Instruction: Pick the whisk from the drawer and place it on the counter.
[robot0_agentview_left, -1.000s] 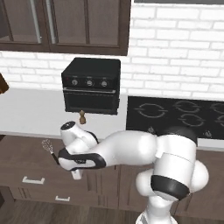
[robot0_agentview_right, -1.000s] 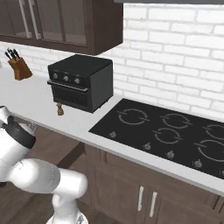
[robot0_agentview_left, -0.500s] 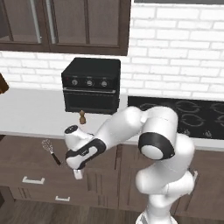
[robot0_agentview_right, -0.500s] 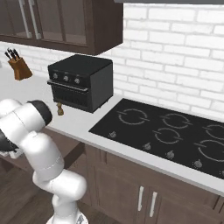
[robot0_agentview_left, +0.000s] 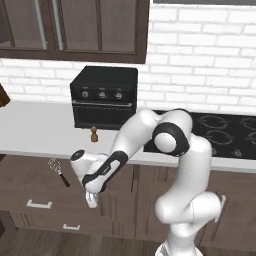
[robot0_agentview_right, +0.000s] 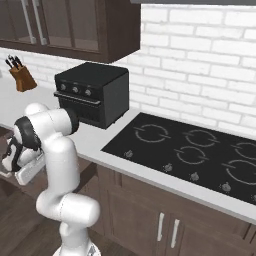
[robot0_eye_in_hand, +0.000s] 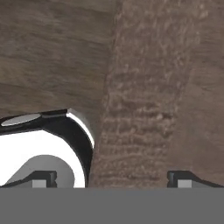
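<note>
The whisk, with a silver wire head and a thin black handle, lies tilted in the drawer under the pale counter. My gripper hangs just right of the whisk, a little lower, and points down in front of the drawer face. It does not touch the whisk. In the hand view the two fingertips stand wide apart, so the gripper is open and holds nothing. Only brown wood grain lies ahead of it. The arm is folded low at the left of the right base view.
A black oven stands on the counter with a small brown shaker before it. The black stovetop lies to the right. A knife block stands far left. A silver drawer handle sits below the whisk.
The arm's elbow and upper links have risen and swung toward the oven. The gripper has stayed low beside the whisk and remains open. The whisk has not moved.
</note>
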